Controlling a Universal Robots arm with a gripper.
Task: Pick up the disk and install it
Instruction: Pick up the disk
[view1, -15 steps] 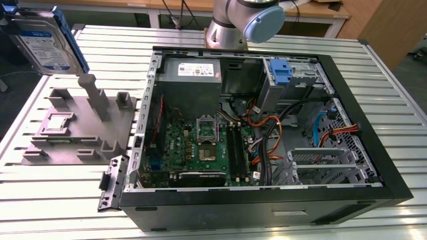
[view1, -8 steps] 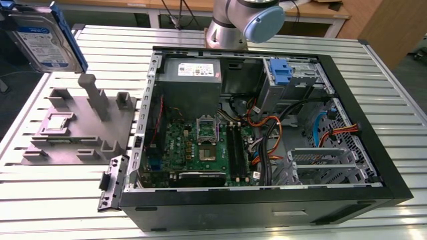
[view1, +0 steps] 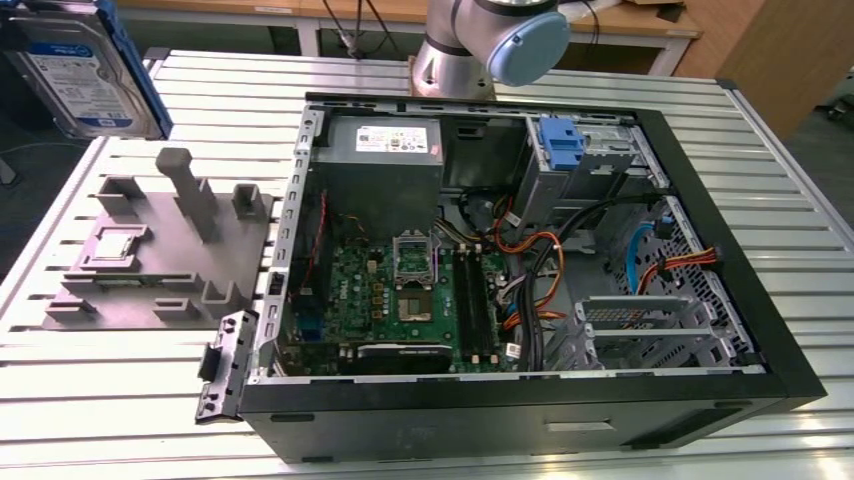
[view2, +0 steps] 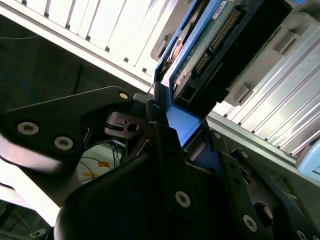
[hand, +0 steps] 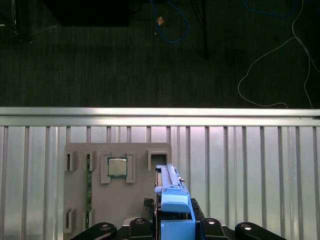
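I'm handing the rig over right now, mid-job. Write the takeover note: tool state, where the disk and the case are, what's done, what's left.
Tool: shut on the disk, clamped on its blue-railed end.
Disk: off the table, in the air at the exterior view's left. In the first wrist view it hangs over the grey fixture plate.
Computer case: open on the table, to the exterior view's right of the fixture plate, apart from the disk.
Done: pick-up.
Left: the install; the disk is not in the case.
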